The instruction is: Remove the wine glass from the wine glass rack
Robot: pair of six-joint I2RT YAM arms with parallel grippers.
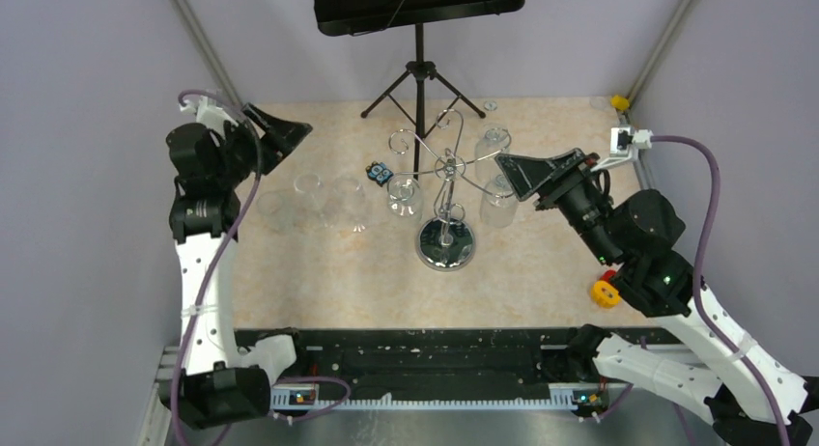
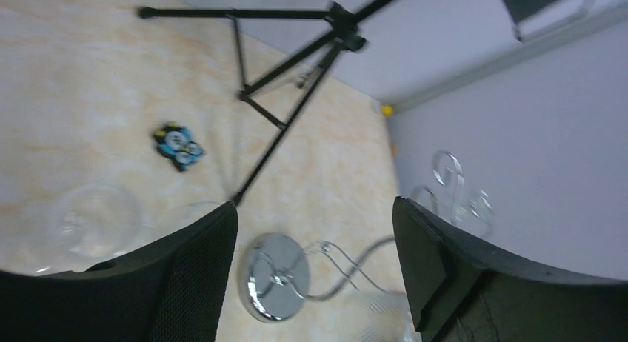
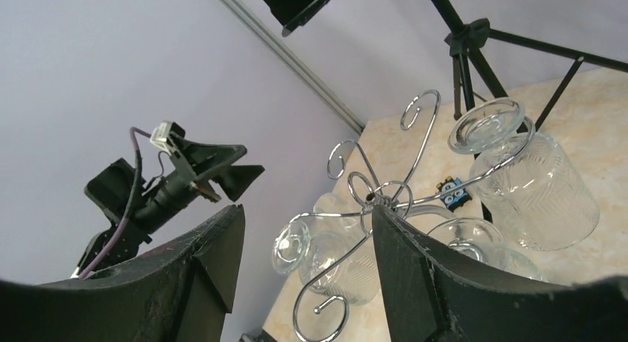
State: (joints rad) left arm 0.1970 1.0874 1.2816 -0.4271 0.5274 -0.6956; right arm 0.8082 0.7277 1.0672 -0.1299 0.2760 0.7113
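While left tool (image 1: 283, 140) hangs wide, right tool (image 1: 512, 176) gapes beside wine glass rack (image 1: 446, 245).

Our room to pass
We find the table (image 1: 328, 287) bare before the wine glass rack (image 1: 446, 247); music stand legs (image 1: 421, 85) crowd behind.

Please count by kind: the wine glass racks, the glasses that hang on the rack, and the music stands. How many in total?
wine glass rack: 1
hanging glasses: 3
black music stand: 1
Total: 5
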